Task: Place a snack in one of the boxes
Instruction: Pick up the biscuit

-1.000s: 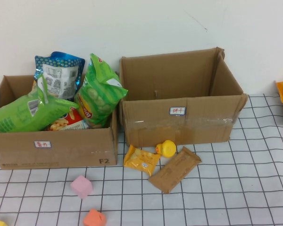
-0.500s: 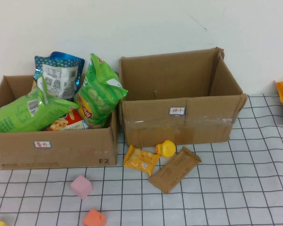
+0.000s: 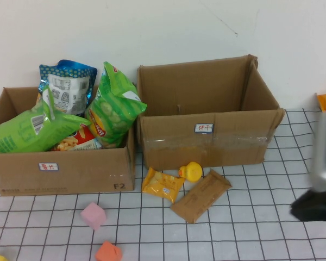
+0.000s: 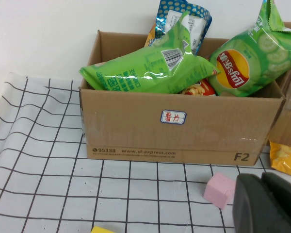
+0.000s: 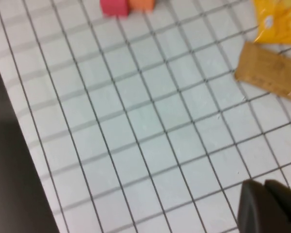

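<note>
A yellow snack packet (image 3: 163, 184) and a brown flat packet (image 3: 201, 194) lie on the checked cloth in front of the empty right box (image 3: 206, 144). The left box (image 3: 60, 168) holds green chip bags (image 3: 115, 106) and a blue bag. My right arm (image 3: 323, 163) shows blurred at the right edge, apart from the packets. My right gripper (image 5: 264, 187) is shut and empty above bare cloth, with the brown packet (image 5: 271, 75) and yellow packet (image 5: 276, 19) beyond it. My left gripper (image 4: 261, 177) is shut and empty, high above the cloth, in front of the left box (image 4: 136, 131).
A yellow duck (image 3: 193, 171) sits between the two packets by the right box. A pink cube (image 3: 93, 215) and an orange cube (image 3: 108, 252) lie at the front left. An orange packet (image 3: 325, 100) peeks out behind my right arm.
My right arm has come into the high view from the right edge and now covers most of the orange packet. A dark shape at the left edge one second ago is gone.
</note>
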